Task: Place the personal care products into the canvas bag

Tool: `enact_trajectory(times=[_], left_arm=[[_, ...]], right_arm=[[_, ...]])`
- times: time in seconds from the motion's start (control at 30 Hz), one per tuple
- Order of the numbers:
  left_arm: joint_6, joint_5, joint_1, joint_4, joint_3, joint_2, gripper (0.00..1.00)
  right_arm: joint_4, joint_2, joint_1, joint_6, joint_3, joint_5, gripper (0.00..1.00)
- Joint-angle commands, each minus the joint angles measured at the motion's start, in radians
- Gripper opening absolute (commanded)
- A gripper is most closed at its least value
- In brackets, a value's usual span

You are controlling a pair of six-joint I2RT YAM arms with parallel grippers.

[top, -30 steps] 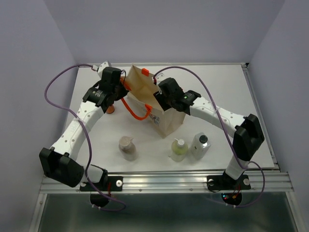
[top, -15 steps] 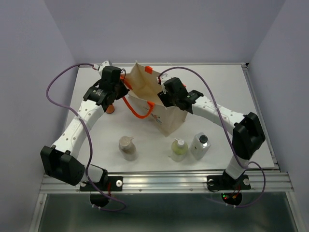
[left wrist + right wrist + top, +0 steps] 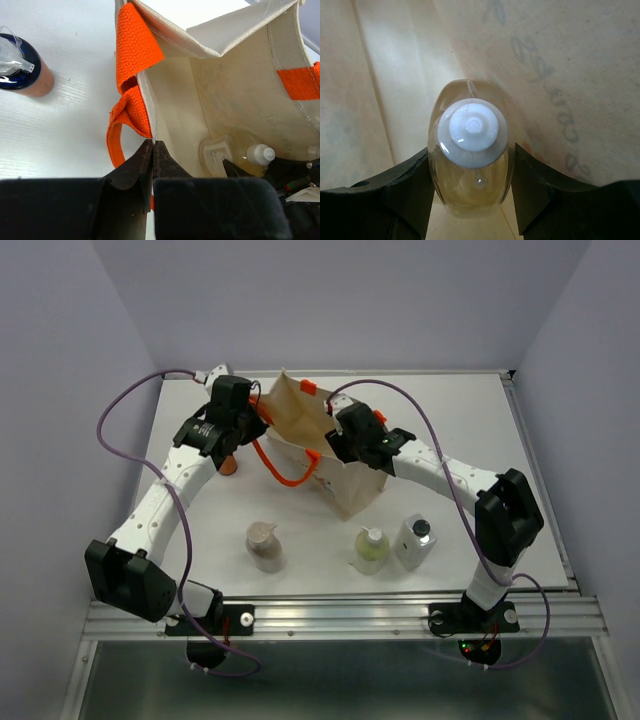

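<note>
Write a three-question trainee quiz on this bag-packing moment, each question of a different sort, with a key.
1. True or false: the left gripper is shut on the rim of the canvas bag.
2. The right gripper holds the amber bottle: A) lying on the table; B) inside the bag; C) outside the bag, above its handles.
3. How many bottles stand on the table outside the bag?
Key: 1 true. 2 B. 3 four: the orange bottle, tan-brown bottle, pale green bottle and whitish bottle.
</note>
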Motion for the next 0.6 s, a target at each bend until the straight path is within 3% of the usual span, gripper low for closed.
enact_trajectory(times=[0.0,0.07,0.23,0.57], left_arm=[[0.037,-0.071,0.022,0.049,0.082,-0.013,0.00],[0.038,-0.057,0.022,0.050,0.089,-0.008,0.00],[0.035,-0.001,0.019,0.070,0.102,0.015,0.00],[0.043,0.016,-0.022,0.060,0.157,0.105,0.00]], right_arm=[[-0.057,0.011,-0.033,-0.016,-0.022,0.159,0.66],[-0.071,0.002,-0.033,-0.001,-0.012,0.172,0.73],[-0.098,-0.021,-0.033,0.019,0.057,0.156,0.81],[-0.140,-0.066,-0.033,0.042,0.280,0.015,0.88]])
